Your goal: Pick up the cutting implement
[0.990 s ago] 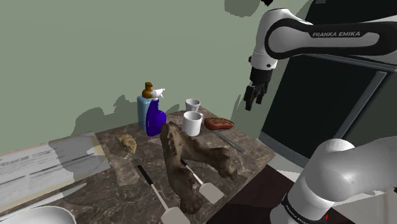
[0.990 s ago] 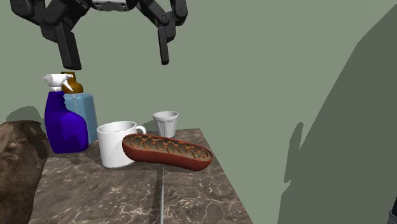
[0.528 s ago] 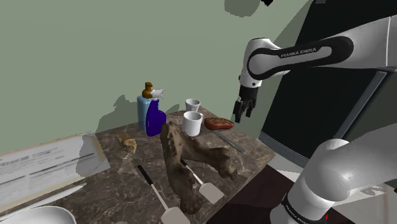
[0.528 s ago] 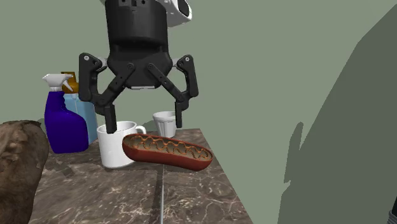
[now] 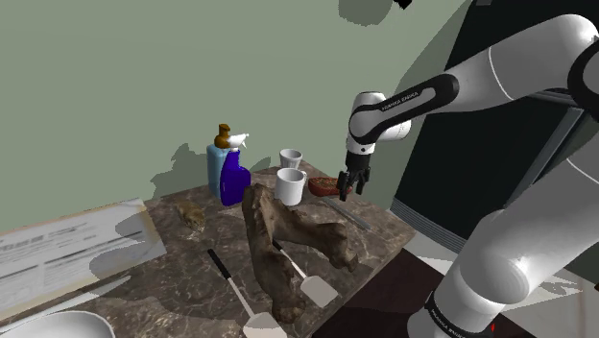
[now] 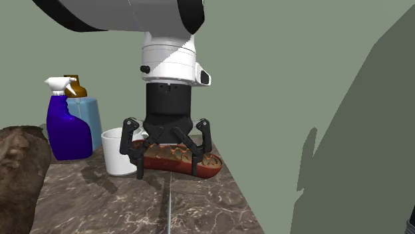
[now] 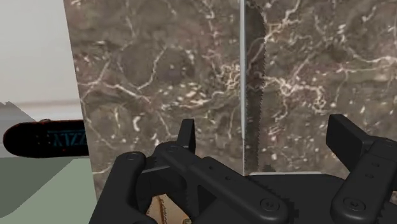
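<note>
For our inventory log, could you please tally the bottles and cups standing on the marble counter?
Bottles: 2 (deep blue spray bottle, pale blue bottle with brown cap)
Cups: 2 (large white mug, small white cup)
Total: 4

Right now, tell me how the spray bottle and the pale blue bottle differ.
Colour: the spray bottle is deep blue, the pale bottle light blue. Top: the spray bottle has a white trigger head, the pale bottle a brown cap. Place: the spray bottle partly covers the pale bottle in the second exterior view. Both stand upright on the marbled counter.
</note>
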You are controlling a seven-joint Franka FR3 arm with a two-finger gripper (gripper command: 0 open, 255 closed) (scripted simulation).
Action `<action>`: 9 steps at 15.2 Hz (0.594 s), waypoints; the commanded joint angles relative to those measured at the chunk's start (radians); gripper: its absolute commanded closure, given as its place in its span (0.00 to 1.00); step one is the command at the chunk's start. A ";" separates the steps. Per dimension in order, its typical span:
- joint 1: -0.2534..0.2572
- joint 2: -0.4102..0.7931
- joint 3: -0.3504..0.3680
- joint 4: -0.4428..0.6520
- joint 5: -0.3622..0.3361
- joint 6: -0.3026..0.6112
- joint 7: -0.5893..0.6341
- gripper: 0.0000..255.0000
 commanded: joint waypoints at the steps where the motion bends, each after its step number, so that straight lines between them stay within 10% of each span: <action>1: 0.001 0.039 -0.008 -0.014 0.015 0.047 -0.011 0.00; 9: 0.006 0.109 -0.013 -0.047 0.031 0.148 -0.028 0.00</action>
